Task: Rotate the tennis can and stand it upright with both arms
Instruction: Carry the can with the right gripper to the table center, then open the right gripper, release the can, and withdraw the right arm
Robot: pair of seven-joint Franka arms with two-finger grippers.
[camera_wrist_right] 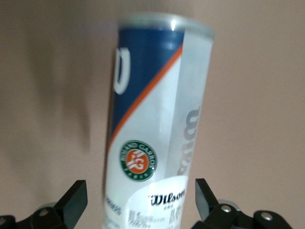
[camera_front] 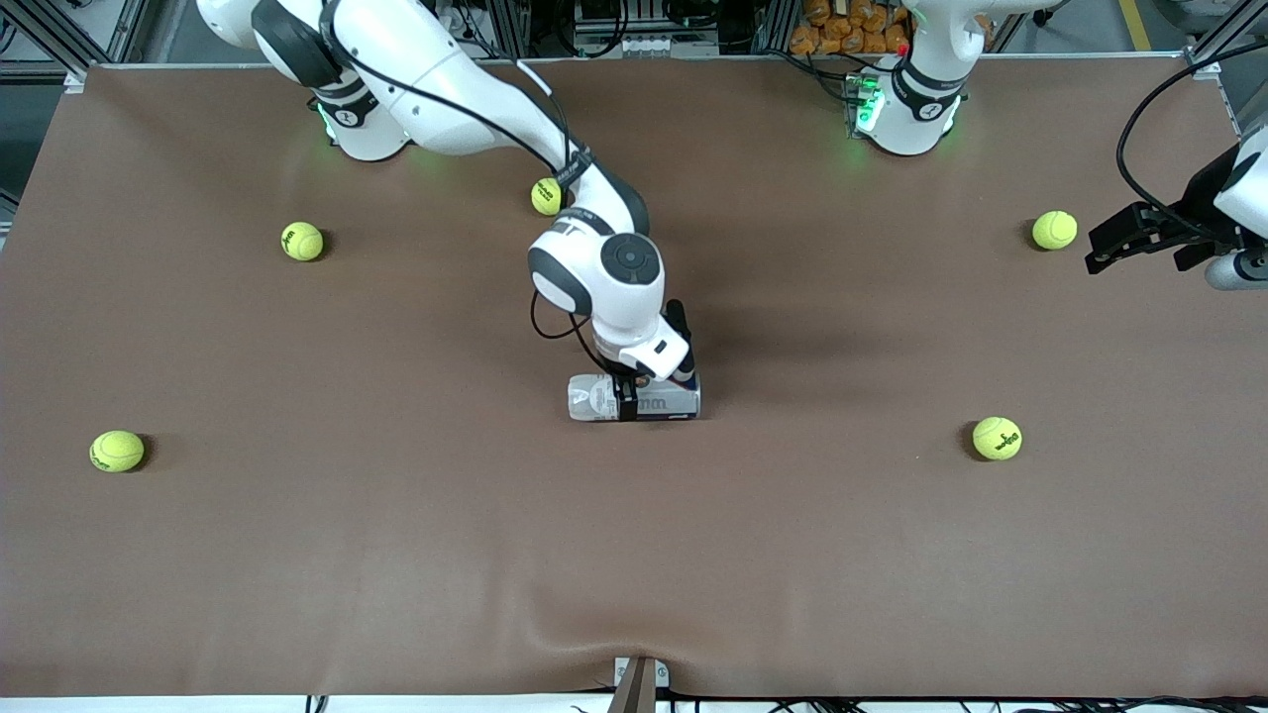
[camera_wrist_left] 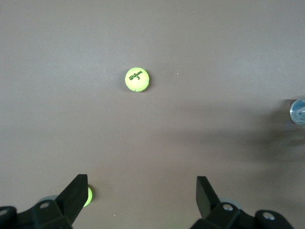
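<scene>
The tennis can lies on its side near the middle of the brown table, its long axis running from one arm's end of the table toward the other, its navy end toward the left arm's end. Nothing of it stands up yet, so the rotating and uprighting are, by my reading, not yet done.

Directly over the can hangs the right gripper, reaching down from the right arm, which comes across from its base. In the right wrist view the can fills the space between the two black fingers, which stand spread to either side of it. The fingers straddle the can across its width, not along its length. Whether the pads actually touch its wall I cannot tell; a gap seems to remain on each side, so I judge it open around the can rather than gripping it.

The right arm is much the nearer of the two. The left gripper waits up in the air well away from the can, at the left arm's end of the table beside a tennis ball. In the left wrist view its fingers are spread wide and hold nothing, with only table and two balls below; the can's silvery end shows at the edge.
</scene>
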